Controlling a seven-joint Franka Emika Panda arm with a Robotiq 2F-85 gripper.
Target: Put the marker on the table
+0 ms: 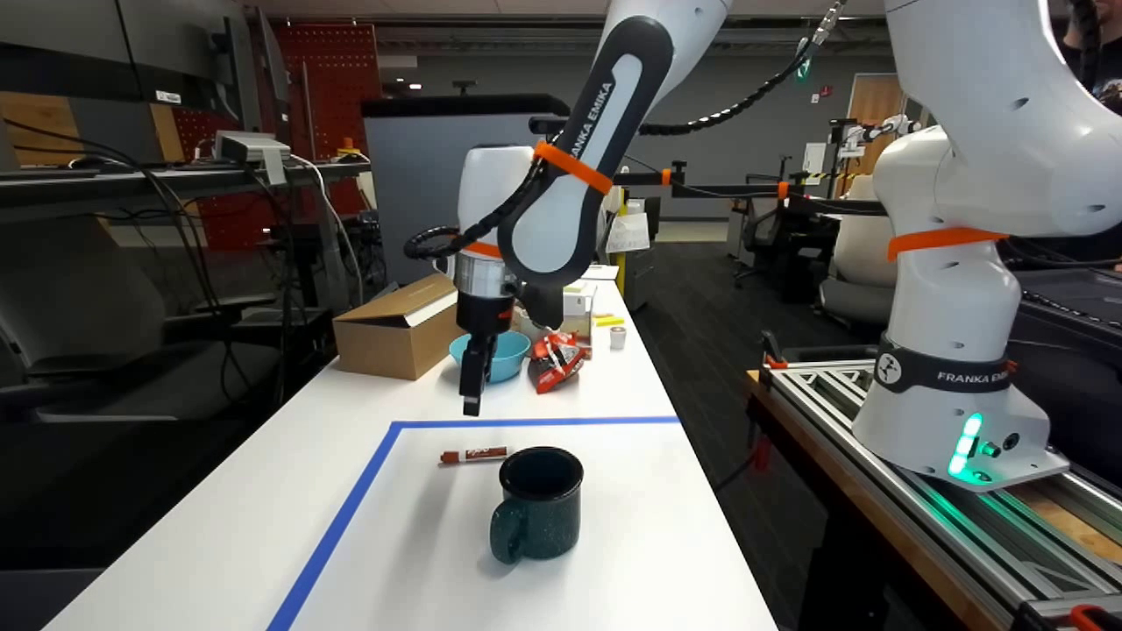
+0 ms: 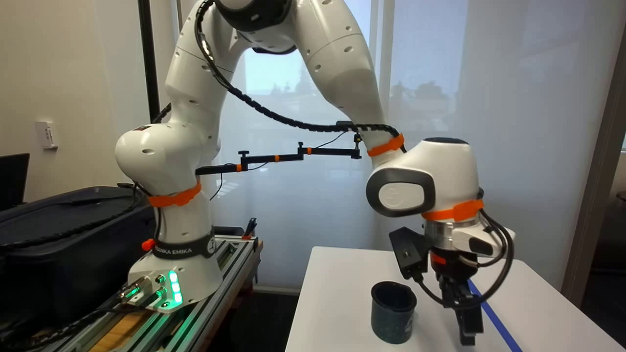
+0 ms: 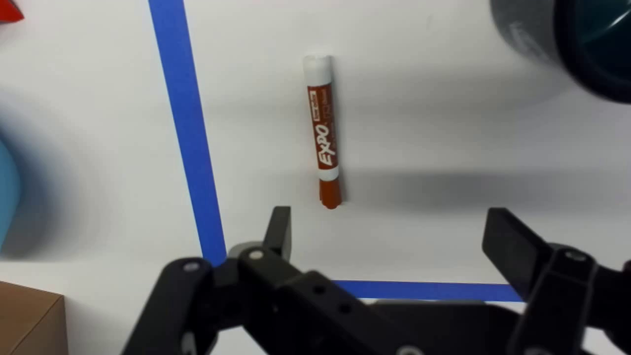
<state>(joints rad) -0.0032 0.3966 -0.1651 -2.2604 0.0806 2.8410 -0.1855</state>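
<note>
1. The fingers (image 3: 281, 231): apart, empty, above the tabletop (image 1: 649, 526).
2. The marker (image 3: 323, 128): on the tabletop, left of and farther than the mug (image 1: 552, 517) in an exterior view.
3. Step: placing, apparently complete; next move, presumably, lifting clear without nudging it.

Expo marker (image 3: 323, 129): red-brown; white band, end and lettering.
Worktop (image 1: 649, 526): white, with blue tape (image 3: 188, 123).
Mug (image 1: 550, 517): dark green, speckled.
Gripper (image 3: 389, 229): black.
Bowl (image 1: 508, 358): light blue.
Cardboard box (image 1: 381, 348): brown.
</note>
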